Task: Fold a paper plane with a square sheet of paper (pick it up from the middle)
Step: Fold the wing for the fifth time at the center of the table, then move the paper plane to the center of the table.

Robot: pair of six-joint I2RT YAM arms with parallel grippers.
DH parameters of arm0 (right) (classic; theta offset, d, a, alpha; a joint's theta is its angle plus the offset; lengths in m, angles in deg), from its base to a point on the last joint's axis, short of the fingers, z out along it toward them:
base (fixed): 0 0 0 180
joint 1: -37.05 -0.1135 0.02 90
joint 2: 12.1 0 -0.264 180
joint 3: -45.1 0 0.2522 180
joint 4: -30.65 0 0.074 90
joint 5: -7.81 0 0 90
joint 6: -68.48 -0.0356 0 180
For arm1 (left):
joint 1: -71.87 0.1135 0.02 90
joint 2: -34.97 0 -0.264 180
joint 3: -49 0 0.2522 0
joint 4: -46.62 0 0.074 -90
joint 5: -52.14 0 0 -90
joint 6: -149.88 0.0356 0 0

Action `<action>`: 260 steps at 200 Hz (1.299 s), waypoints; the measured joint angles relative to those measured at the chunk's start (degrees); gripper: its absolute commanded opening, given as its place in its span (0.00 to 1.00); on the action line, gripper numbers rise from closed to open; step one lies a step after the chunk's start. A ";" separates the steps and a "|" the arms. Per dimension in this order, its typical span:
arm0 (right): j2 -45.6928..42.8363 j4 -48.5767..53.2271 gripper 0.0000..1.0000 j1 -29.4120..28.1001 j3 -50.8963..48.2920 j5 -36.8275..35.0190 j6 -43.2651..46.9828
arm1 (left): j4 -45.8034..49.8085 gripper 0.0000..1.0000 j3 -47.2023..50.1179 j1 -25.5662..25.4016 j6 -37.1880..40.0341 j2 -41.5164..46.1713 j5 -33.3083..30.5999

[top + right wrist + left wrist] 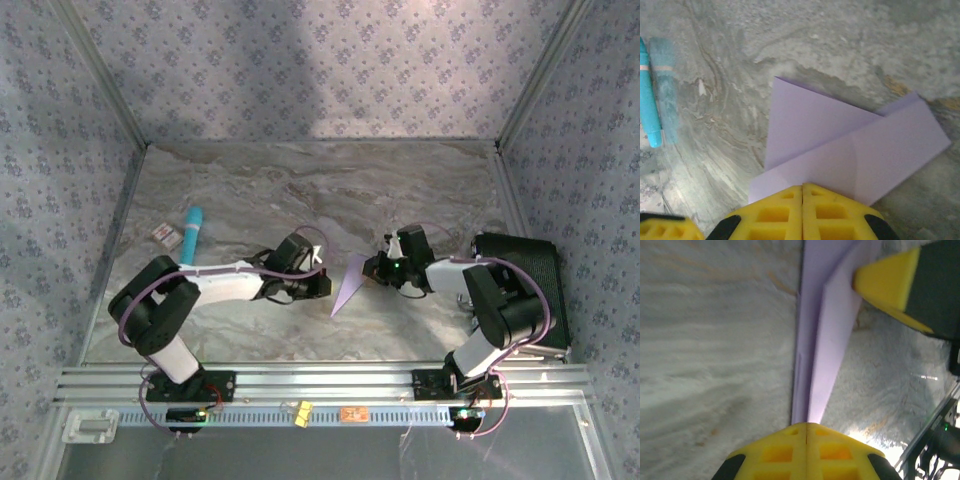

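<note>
Where the arms meet: folded purple paper point(349, 284).
Left gripper point(805, 425): shut, clear of the paper.
Right gripper point(802, 186): shut at its edge.

Lavender paper plane point(850, 145) (grey marbled table point(840, 40))

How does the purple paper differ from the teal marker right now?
The purple paper is a thin, folded lavender sheet; the teal marker is a slim round stick. The purple paper is at the right gripper only, both grippers shut; the teal marker lies loose on the table, untouched. The purple paper sits between the arms; the teal marker lies off to the left.
</note>
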 measured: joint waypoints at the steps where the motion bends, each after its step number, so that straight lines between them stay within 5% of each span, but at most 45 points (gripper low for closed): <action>1: -0.07 0.04 0.09 0.00 0.02 -0.02 0.07 | -0.02 0.06 0.00 0.07 0.00 0.00 0.00; 146: -15.82 3.34 0.17 -1.20 -8.35 -7.61 -1.90 | -2.40 0.15 -1.49 2.23 -0.24 -5.38 3.10; 260: -15.32 3.39 0.18 -2.78 -8.41 -8.17 -2.73 | -1.27 0.24 -4.66 2.45 0.85 -7.63 7.69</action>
